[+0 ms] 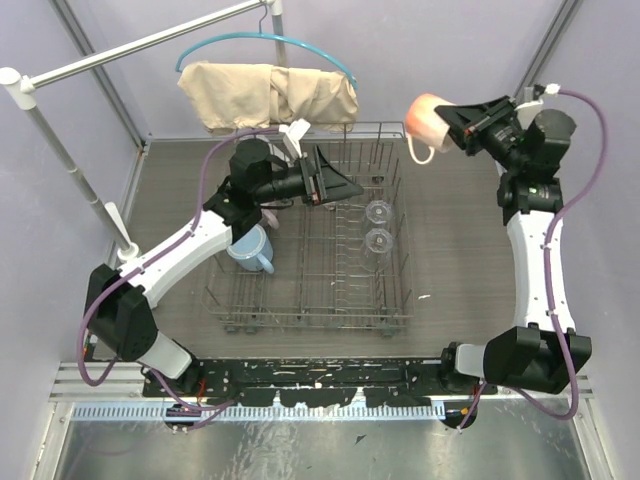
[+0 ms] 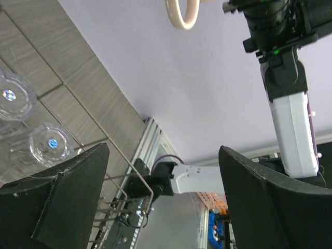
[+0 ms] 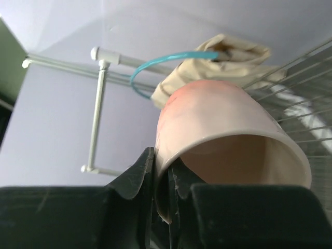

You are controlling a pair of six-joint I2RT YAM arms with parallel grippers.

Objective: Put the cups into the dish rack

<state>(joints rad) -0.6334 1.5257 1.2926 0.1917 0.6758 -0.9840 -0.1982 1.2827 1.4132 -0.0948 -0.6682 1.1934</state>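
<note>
Right end effector [image 1: 447,120]: clamps 1 peach mug [image 1: 425,115] | rack [image 1: 330,319]: 2 tumblers [image 1: 379,211] [image 1: 378,240]

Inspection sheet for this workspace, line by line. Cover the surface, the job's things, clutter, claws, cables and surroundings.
Surface: grey wood-grain table, with the dish rack standing mid-table.
Job's things: two clear glass tumblers in the rack's right half. The light blue mug is in its left part, partly under the left arm. The peach mug is in the air by the rack's far right corner. A pale pink cup is just behind the light blue mug.
Clutter: small white scrap on the table, right of the rack.
Grippers: left claw open and empty, over the rack. Right claw shut on the peach mug's rim.
Cables: a purple cable loops along each arm.
Surroundings: white clothes rail, teal hanger and beige cloth behind the rack.
</note>
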